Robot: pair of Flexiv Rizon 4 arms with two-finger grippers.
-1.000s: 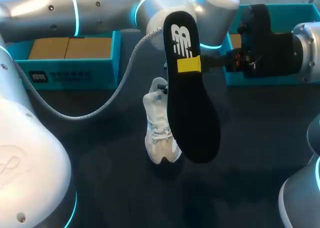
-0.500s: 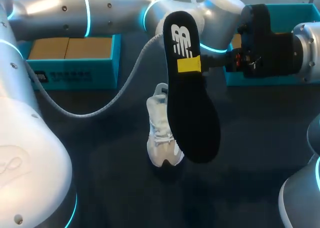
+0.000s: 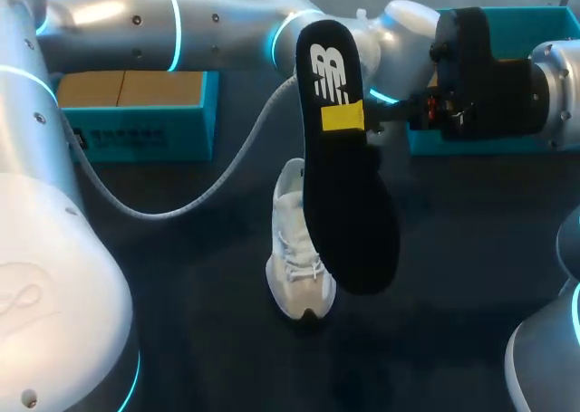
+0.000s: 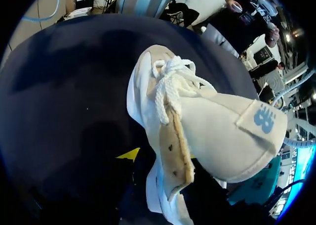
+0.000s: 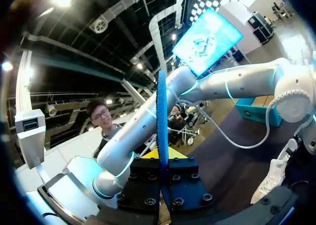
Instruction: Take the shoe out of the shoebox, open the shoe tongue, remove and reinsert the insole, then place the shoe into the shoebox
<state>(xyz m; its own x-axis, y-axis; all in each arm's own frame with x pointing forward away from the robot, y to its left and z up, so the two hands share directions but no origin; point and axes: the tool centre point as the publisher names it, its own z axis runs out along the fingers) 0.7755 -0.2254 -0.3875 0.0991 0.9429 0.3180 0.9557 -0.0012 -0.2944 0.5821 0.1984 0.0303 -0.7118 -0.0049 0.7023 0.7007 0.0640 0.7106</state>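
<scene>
Dark table (image 3: 181, 321) is filling the scene, with my arms' pale bases sitting at the near corners. Nearest to the middle, the white shoe (image 3: 297, 267) is lying flat on the table, toe near and heel toward the far side. In the left wrist view its laces are tied in a bow and its tongue is bending out away from the opening.

The left gripper (image 4: 160, 178) is clamping the shoe at the heel. One yellow tip is showing against the shoe's side; the other is hiding behind the heel. In the head view this gripper is hiding behind the insole.

Just over the shoe, the black insole (image 3: 349, 222) is hanging in the air, long axis running near to far, flat face toward the head camera. The right gripper (image 3: 344, 119) is coming in from the right and pinching it tight near its far end. In the right wrist view the insole is sitting edge-on between both fingers, which are closing on it from two sides.

A grey cable (image 3: 181, 208) is drooping from the left arm, which is stretching across the far side of the table.

Farthest back, the teal shoebox (image 3: 136, 138) is sitting at far left with brown cardboard inside. The other teal box (image 3: 512, 18) is sitting at far right, mostly behind the right wrist.
</scene>
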